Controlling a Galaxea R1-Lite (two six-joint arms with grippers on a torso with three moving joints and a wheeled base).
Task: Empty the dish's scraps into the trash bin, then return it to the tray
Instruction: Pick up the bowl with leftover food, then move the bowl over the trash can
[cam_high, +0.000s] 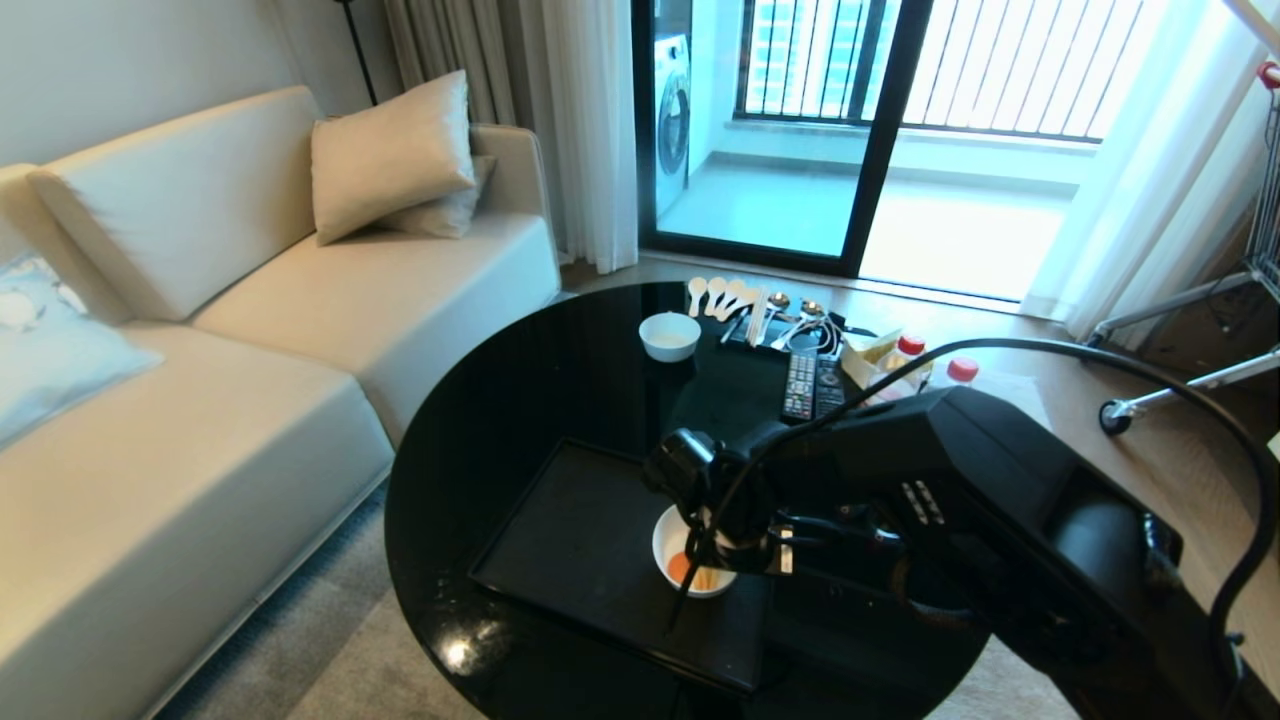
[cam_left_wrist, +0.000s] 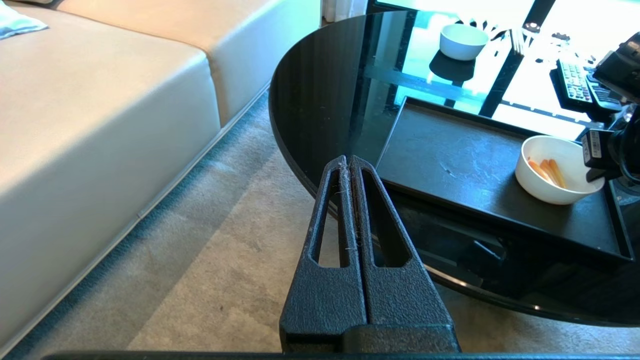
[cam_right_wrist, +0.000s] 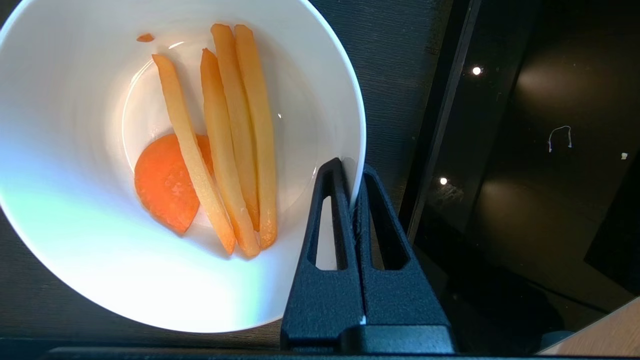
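My right gripper (cam_right_wrist: 351, 172) clamps the dish's (cam_right_wrist: 75, 210) rim on the tray (cam_left_wrist: 450, 165), scraps (cam_right_wrist: 220, 140) inside; my left gripper (cam_left_wrist: 348, 161), pressed together, hangs beside the table (cam_left_wrist: 320, 100).

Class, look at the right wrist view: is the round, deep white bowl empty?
No: the round, deep white bowl holds pale orange strips and a round orange slice.

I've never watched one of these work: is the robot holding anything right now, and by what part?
Yes. The right gripper pinches the white bowl by its rim, one finger inside, one outside. The left gripper is shut on nothing.
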